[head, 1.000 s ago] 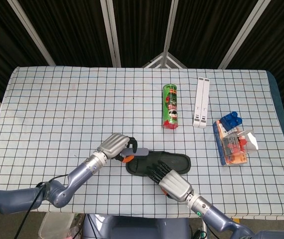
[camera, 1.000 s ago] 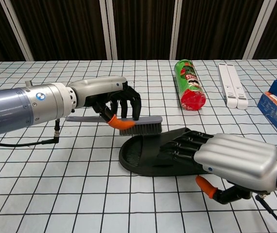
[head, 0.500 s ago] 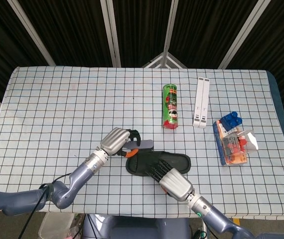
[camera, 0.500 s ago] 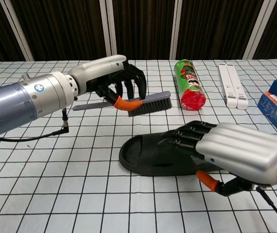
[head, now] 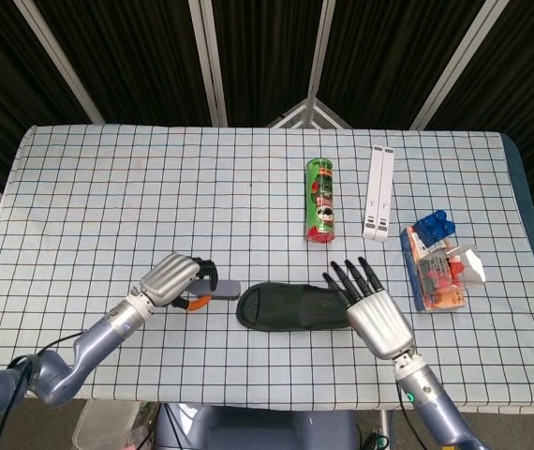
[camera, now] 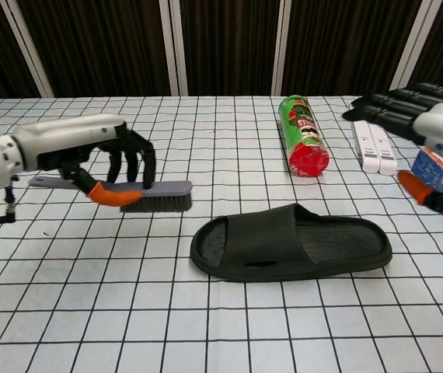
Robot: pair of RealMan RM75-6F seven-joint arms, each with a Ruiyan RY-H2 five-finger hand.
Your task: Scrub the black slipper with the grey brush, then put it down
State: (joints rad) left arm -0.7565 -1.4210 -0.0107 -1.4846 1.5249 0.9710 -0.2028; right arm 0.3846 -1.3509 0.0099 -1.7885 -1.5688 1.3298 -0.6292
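A: Where is the slipper?

B: Flat on the desk, near the front edge and about midway across, sole down, long axis running left to right. Neither hand touches it.

A: And the brush?

B: The left hand grips it by the handle, fingers curled over the top and thumb beneath. In the chest view the bristles point down, and the brush sits to the left of the slipper, apart from it. The bristles do not touch the cloth.

A: The right hand?

B: Spread and holding nothing. In the head view it sits just beside the slipper's right end with the fingers straight and fanned away from the robot. In the chest view it shows at the right edge, raised above the desk, dark fingers pointing left.

A: What else is on the desk?

B: A green can lying on its side behind the slipper, its red lid towards the robot. To the right of the can, a white bar made of two long strips side by side. Further right, near the desk's edge, a blue block resting against a flat packet with orange and blue print.

A: The covering?

B: A white cloth with a dark grid.
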